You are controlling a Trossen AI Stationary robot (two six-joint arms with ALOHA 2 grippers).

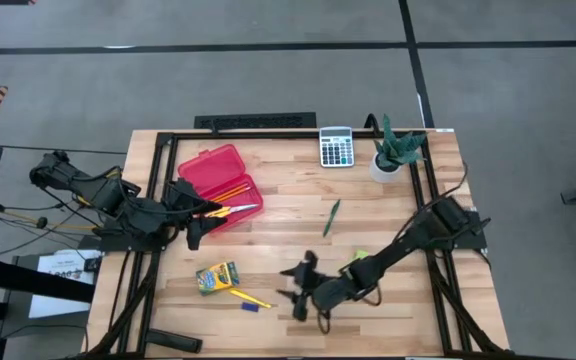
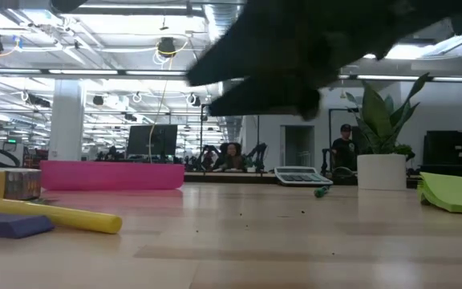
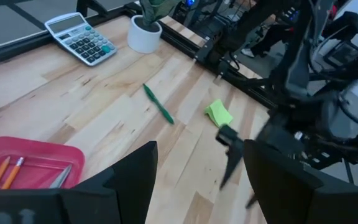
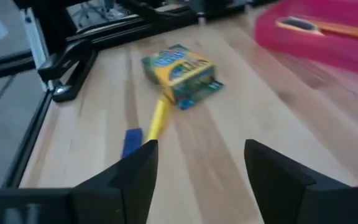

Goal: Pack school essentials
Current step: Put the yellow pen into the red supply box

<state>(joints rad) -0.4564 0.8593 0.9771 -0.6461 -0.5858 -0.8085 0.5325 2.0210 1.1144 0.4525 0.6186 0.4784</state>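
Right gripper (image 1: 296,285) spread, near yellow marker (image 1: 250,297).

Case (image 1: 219,173): red-pink, holds orange pencils (image 1: 230,190). Pen (image 1: 332,217): green. Sticky-note pad (image 3: 218,113): lime. Crayon box (image 4: 181,73): yellow and green, blue label patch. Marker (image 4: 158,118): yellow. Eraser (image 4: 130,141): blue. Calculator (image 1: 336,146): grey. Plant pot (image 1: 385,166): white. Table (image 1: 388,225): pale wood.
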